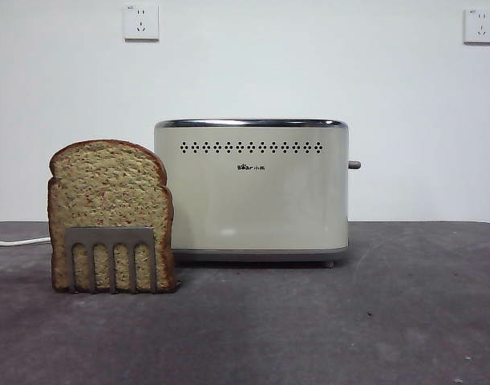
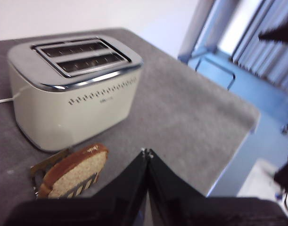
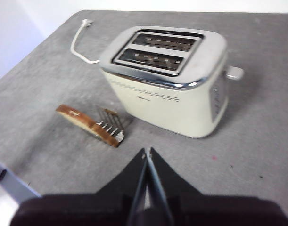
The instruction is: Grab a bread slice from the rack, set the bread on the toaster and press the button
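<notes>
The bread (image 1: 108,192) stands upright in the rack (image 1: 111,257) on the counter (image 1: 309,321), just beside the toaster (image 1: 251,188) at its long face. It is still unpicked; both toaster slots show dark and vacant in the wrist views. The button (image 1: 354,164) sticks out from the toaster's narrow end, on the side away from the rack.

The left end effector (image 2: 147,151) is clenched, jaws pressed tip to tip, grasping nothing. The right end effector (image 3: 147,150) is likewise clenched and bare. Neither appears in the front view, so both seem to wait high and back from the things.

What could go wrong, as I judge it: a clenched end effector brought down on the slice would simply butt its domed crust and tip it, perhaps dragging the light rack along, so the jaws must part first. The slice leans close to the toaster's wall, leaving little room on that side; a jaw could knock the toaster or wedge there. Lifting at an angle could catch the slice on the prongs and carry the rack up with it. A loose pinch on the crust could let the slice swing and miss a slot.

From the left end effector the bread lies near, below and to one side. From the right it lies well apart, with the toaster's button end nearer to it.
</notes>
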`<state>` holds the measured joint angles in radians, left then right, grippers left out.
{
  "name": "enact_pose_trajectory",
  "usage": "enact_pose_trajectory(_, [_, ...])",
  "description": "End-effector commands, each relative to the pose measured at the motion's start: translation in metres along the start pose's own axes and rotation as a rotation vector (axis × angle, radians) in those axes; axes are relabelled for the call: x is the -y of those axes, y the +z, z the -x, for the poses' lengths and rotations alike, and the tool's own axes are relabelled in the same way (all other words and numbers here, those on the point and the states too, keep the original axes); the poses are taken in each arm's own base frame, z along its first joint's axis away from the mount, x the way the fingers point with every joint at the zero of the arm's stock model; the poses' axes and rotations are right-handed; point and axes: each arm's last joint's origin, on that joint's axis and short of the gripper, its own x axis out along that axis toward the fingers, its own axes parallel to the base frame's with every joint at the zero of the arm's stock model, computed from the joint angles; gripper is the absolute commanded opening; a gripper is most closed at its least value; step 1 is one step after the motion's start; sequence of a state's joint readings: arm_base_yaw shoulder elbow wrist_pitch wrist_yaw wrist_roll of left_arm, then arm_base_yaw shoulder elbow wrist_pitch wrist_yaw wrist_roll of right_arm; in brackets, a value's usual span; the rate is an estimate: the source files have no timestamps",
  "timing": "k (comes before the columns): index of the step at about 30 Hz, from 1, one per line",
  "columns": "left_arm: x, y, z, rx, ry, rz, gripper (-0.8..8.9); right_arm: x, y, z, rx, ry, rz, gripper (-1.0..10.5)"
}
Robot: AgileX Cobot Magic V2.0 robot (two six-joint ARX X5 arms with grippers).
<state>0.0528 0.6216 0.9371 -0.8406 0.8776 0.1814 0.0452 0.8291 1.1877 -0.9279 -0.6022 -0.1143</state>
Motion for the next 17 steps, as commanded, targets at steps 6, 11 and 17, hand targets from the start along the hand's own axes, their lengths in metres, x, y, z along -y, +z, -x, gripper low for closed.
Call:
enact_pose_trajectory(6, [0.005, 0.005, 0.002, -0.042, 0.077, -0.131, 2.29, -0.002, -0.002, -0.004, -0.036, 0.024, 0.038, -0.1])
enact_pose_trajectory(11, [0.006, 0.006, -0.001, -0.045, 0.091, -0.159, 6.24, -0.002, -0.002, -0.004, -0.037, 0.025, 0.038, -0.1])
enact_pose_trajectory(17, [0.005, 0.013, -0.018, -0.108, 0.023, -0.258, 6.24, -0.002, -0.002, -0.005, -0.041, 0.025, 0.036, -0.1])
